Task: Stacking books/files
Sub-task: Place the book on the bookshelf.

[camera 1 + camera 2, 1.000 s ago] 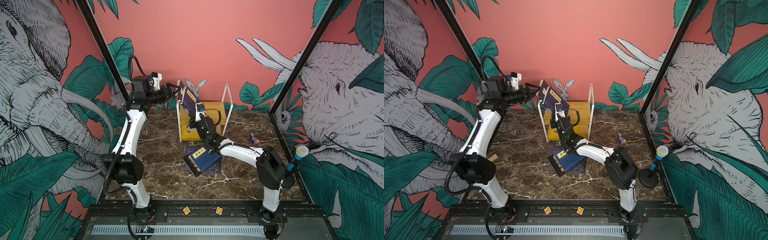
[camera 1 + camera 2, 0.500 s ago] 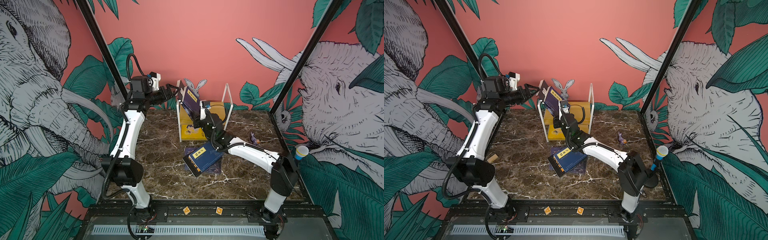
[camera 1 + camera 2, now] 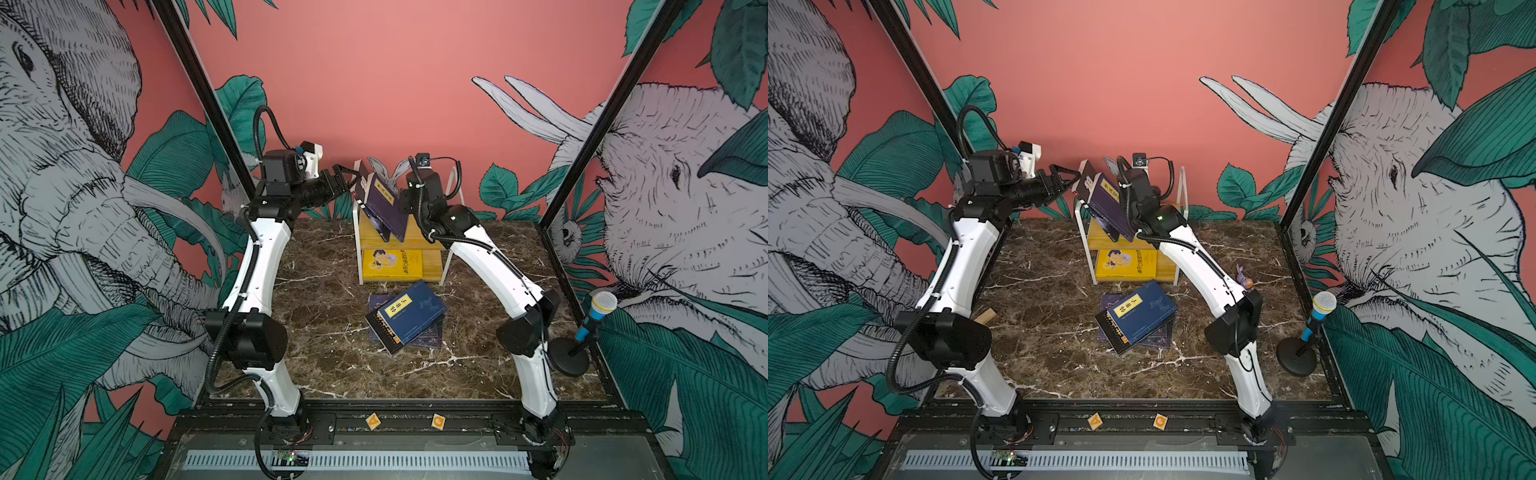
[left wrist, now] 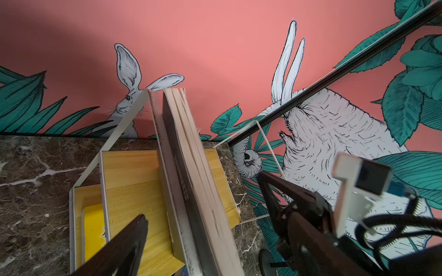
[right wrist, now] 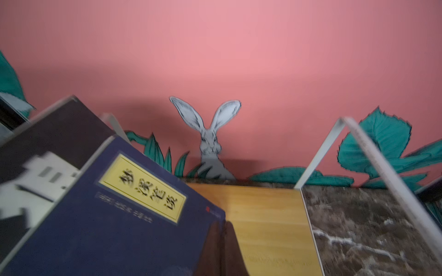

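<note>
Quick head count: two robot arms, one small shelf. Two books leaning up top, one black, one navy. One yellow book below. At least two more piled on the desk. One microphone, two orange tiles, one purple figurine, one wood block.

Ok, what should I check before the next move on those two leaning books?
1. Left gripper open: ok.
2. Black book and navy book between its fingers: ok.
3. Right gripper shut beside the navy book: ok; contact cannot tell.
4. Bare wooden shelf beside them: ok.
5. Table pair squared up: not ok, yellow-labelled book lies skewed on purple book.
</note>
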Controlling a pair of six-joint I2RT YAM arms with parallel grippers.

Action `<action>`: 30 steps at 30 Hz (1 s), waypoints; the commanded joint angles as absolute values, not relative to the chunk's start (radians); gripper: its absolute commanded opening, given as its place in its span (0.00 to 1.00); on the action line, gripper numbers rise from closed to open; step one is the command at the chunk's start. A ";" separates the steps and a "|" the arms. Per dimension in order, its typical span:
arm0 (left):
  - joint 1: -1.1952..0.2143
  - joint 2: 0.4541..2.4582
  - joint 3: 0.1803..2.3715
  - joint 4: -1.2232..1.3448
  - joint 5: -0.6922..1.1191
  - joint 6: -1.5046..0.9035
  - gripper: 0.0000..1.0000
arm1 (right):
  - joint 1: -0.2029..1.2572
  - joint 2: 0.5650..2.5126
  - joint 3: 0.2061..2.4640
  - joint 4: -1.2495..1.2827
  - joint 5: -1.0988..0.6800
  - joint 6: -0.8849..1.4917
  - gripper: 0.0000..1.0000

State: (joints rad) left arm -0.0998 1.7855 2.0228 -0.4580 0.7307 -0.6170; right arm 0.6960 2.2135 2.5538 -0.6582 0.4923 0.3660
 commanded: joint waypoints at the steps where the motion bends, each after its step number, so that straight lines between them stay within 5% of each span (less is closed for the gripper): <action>1: -0.103 1.802 2.069 -0.434 0.752 -0.639 0.92 | 0.673 2.314 2.730 -1.012 0.469 0.457 0.00; 15: -0.126 1.851 2.117 -0.414 0.769 -0.642 0.68 | 0.630 2.307 2.566 -0.933 0.363 0.510 0.00; 30: -0.137 1.859 2.131 -0.430 0.761 -0.628 0.67 | 0.600 2.376 2.557 -0.881 0.228 0.573 0.00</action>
State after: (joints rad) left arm -0.1295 1.8683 2.0956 -0.4358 0.7509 -0.6357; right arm 0.5964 2.3428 2.5427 -0.8970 0.2737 0.5491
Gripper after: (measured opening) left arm 0.676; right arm 0.044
